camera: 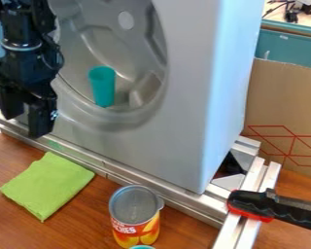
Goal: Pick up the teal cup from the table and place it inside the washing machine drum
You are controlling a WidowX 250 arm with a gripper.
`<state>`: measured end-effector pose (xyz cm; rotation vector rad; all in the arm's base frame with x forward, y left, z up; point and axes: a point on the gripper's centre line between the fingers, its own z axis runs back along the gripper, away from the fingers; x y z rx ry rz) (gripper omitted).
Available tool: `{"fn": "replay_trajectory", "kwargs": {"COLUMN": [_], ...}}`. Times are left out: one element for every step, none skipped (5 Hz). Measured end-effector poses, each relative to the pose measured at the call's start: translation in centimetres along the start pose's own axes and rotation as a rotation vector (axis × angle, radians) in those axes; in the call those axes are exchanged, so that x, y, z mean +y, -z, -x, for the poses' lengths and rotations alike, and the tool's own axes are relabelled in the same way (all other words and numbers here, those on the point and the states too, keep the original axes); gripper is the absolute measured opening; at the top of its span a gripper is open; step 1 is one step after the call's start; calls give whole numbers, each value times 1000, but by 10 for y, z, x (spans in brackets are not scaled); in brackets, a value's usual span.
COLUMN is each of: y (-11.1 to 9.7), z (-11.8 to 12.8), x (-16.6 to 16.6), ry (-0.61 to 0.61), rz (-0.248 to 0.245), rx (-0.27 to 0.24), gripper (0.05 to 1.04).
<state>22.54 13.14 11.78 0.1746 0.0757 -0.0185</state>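
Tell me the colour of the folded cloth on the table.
Lime green, as the camera view shows.

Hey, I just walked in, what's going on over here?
A black two-finger robot gripper hangs open and empty by the front of a grey, boxy cabinet. A teal, tapered cup sits in the cabinet's round hollow. On the wooden table lie a folded lime-green cloth and, upright, a metal can with an orange-yellow label.
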Motion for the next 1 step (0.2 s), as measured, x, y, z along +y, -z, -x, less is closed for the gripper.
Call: {"fn": "replay_trajectory", "kwargs": {"y": [8], "z": [9], "x": [4], "ry": [-39], "rz": [24], "rx": [57], "gripper": [1000]}}
